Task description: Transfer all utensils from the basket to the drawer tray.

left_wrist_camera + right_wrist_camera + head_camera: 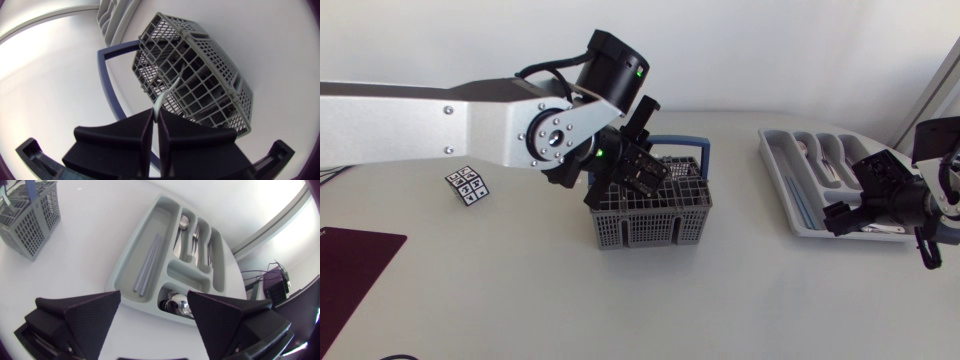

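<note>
The white table carries everything. My left arm comes in across it from the left, and the left gripper hangs right over the basket. The right arm sits at the far right, with the right gripper above the near end of the drawer tray.

That grey tray lies at the table's right side, well apart from the basket. In the right wrist view the right gripper is spread wide with nothing in it, and the tray's rim is below and ahead of the fingers. The tray's long side compartment holds two pale blue rods lying side by side. The middle slots hold a spoon and forks, and the short end compartment holds rounded metal pieces I cannot name.

The grey mesh cutlery basket stands upright near the table's middle, its blue handle raised above its rim.

In the left wrist view the left gripper has its fingers nearly together, pinching the thin, curved stem of a pale green utensil. The other end reaches down into the basket — which kind of utensil it is, I cannot tell.

A dark red mat lies at the near left corner, and a small black-and-white marker card lies left of the basket.
</note>
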Controlling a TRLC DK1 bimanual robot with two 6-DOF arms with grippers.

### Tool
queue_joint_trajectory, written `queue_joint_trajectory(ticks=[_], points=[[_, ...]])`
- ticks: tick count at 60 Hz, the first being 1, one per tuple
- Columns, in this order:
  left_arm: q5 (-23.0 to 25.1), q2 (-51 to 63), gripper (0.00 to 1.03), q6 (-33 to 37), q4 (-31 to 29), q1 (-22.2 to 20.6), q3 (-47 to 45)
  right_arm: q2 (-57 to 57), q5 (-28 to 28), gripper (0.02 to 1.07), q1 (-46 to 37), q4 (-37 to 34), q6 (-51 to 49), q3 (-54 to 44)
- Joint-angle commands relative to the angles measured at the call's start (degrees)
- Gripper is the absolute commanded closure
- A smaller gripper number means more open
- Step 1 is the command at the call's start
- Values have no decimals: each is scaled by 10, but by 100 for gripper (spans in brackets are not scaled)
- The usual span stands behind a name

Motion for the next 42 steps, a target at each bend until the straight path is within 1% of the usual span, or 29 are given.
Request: queue_joint_trajectory(ticks=[1, 26, 42], points=[[-4, -17, 100, 20, -5, -9, -20, -9, -5, 11, -3, -7, -4, -20], [-12, -77, 100, 24, -1, -11, -62, -35, -8, 11, -3, -16, -5, -33], [-13, -125, 100, 23, 10, -11, -92, -55, -2, 11, 11, -23, 3, -42]])
